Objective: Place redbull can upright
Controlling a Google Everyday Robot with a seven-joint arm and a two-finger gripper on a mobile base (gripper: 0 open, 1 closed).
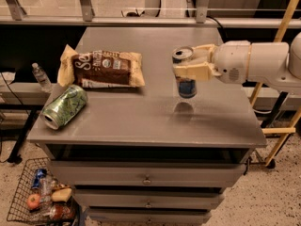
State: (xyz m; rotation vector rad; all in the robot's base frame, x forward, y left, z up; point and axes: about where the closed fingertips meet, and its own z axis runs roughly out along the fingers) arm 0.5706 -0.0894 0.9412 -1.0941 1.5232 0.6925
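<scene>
Right of centre, the gripper point(188, 69) pinches the redbull can point(186, 87) around its middle, nearly upright and apparently just above the table point(141, 121). The placing step seems in hand; next comes lowering it straight down, then releasing.

Two cans point(186, 87) point(63, 106), one bag point(101, 68), one claw point(188, 69) aloft

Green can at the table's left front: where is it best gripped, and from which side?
Take the green can at mid-body, from above, jaws across its round sides: it lies on its side, one end facing front-left. The claw is over the table's right half, shut on the redbull can.
</scene>
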